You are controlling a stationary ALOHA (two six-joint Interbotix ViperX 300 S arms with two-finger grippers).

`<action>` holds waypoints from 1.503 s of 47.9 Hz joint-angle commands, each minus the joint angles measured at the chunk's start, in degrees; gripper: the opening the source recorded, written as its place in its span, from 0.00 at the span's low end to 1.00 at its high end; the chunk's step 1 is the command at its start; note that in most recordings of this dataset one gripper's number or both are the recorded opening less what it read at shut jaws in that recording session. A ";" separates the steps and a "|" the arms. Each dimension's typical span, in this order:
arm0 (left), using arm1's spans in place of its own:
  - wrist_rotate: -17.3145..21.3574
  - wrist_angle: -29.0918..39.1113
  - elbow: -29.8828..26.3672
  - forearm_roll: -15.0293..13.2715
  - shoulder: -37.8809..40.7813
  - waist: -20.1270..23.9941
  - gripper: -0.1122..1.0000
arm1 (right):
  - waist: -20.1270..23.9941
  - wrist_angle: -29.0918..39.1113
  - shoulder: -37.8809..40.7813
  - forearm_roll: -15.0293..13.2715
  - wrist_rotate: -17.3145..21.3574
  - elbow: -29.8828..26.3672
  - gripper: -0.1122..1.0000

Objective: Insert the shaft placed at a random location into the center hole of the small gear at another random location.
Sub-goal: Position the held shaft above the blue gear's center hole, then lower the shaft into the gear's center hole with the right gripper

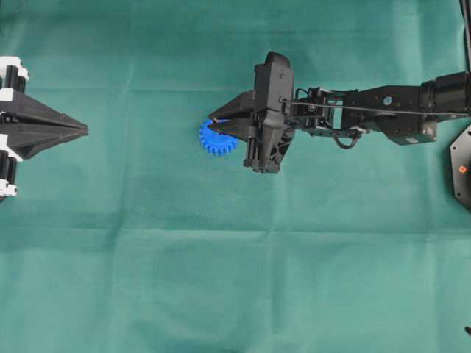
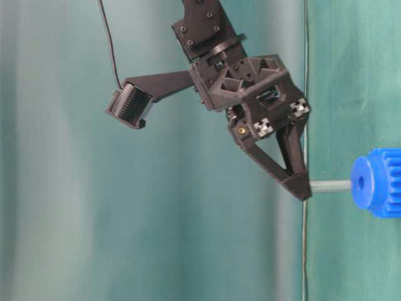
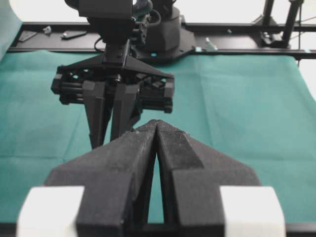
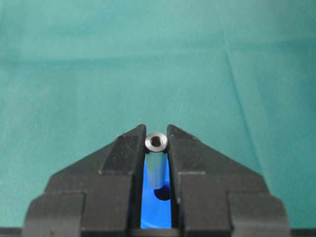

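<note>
The blue small gear point(image 1: 218, 140) lies on the green cloth near the middle, partly under my right gripper point(image 1: 215, 120). The right gripper is shut on the shaft point(image 2: 330, 186), a short silvery pin, held by its top end point(image 4: 156, 142). The shaft points straight at the gear's hub point(image 2: 363, 182). In the right wrist view its lower end sits at the edge of the dark center hole point(image 4: 163, 194), with the blue gear point(image 4: 154, 212) showing between the fingers. My left gripper point(image 1: 83, 130) is shut and empty at the far left; it also shows in its own wrist view point(image 3: 156, 123).
The green cloth point(image 1: 235, 279) covers the whole table. The right arm point(image 1: 383, 107) reaches in from the right edge. In the left wrist view the right gripper point(image 3: 109, 138) stands behind the left gripper's fingers, which hide the gear.
</note>
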 commanded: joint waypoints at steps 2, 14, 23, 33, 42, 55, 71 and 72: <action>-0.09 -0.62 -1.32 0.18 0.18 0.09 0.10 | 0.18 -1.14 -0.09 -0.18 -0.88 -0.62 0.22; -0.09 -0.62 -1.23 0.18 0.18 0.09 0.10 | 0.09 -1.85 1.49 -0.18 -0.88 -0.53 0.22; -0.09 -0.62 -1.32 0.18 0.18 0.09 0.10 | 0.00 -1.85 1.58 -0.18 -0.88 -0.44 0.22; -0.09 -0.62 -1.32 0.18 0.18 0.09 0.10 | -0.09 -1.93 0.97 -0.18 -1.14 -0.53 0.22; -0.09 -0.62 -1.23 0.18 0.18 0.09 0.10 | -0.18 -1.76 -0.88 -0.18 -2.46 -0.44 0.22; -0.09 -0.62 -1.32 0.18 0.18 0.09 0.10 | -0.09 -1.58 -1.14 -0.18 -2.81 -0.26 0.22; -0.09 -0.62 -1.32 0.18 0.18 0.09 0.10 | -0.62 -2.55 1.32 -0.18 -2.99 -0.35 0.22; -0.09 -0.62 -1.32 0.18 0.18 0.09 0.10 | -0.70 -2.64 1.49 -0.18 -2.99 -0.26 0.22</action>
